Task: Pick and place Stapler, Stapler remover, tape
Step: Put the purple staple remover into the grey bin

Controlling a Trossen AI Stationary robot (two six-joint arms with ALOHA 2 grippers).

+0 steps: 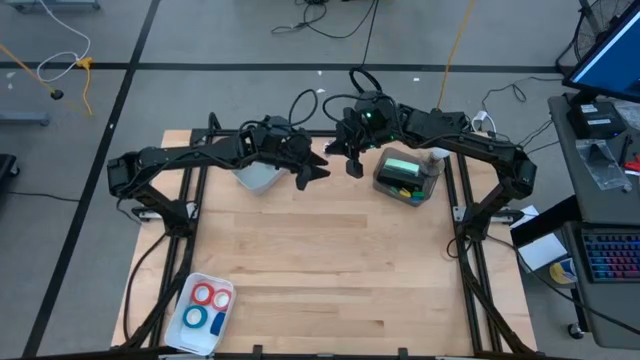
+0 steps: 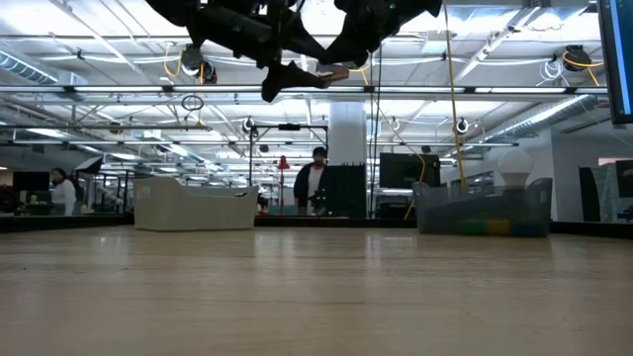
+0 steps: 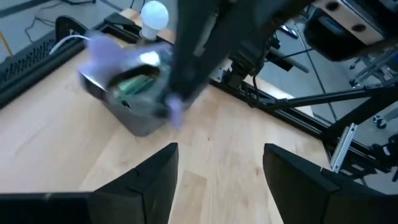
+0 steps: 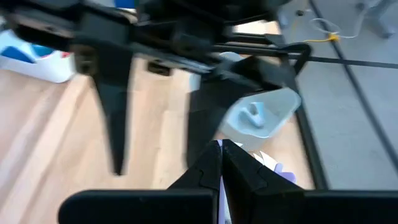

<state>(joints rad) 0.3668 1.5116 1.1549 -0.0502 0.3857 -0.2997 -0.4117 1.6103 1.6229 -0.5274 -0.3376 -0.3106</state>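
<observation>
Take the grey bin (image 1: 408, 178) at the table's far edge as your reference. Your right gripper (image 1: 353, 160) hangs in the air just left of it, and the right wrist view shows its fingers (image 4: 211, 165) pressed together on a small thin pale piece. I cannot tell what that piece is. Your left gripper (image 1: 312, 170) floats a little further left of the bin, close to the right one, with its fingers (image 3: 152, 180) spread wide and nothing between them. The two sit tip to tip above bare wood, which to my eye looks like a hand-over in mid air, though the pictures do not settle that.

The white bowl (image 1: 258, 176) lies further left of the bin again, under the left arm. The right wrist view shows a small pale object in it, too blurred to name.

The tape (image 1: 209, 305) is well away from the bin, at the near left corner of the table, lying in a white tray (image 1: 187, 340). You can see two red rings and blue ones side by side there, untouched.

The bin holds green and yellow items, but I cannot pick out a stapler or a remover among them.

No brand, label or writing is readable on any of these things.
</observation>
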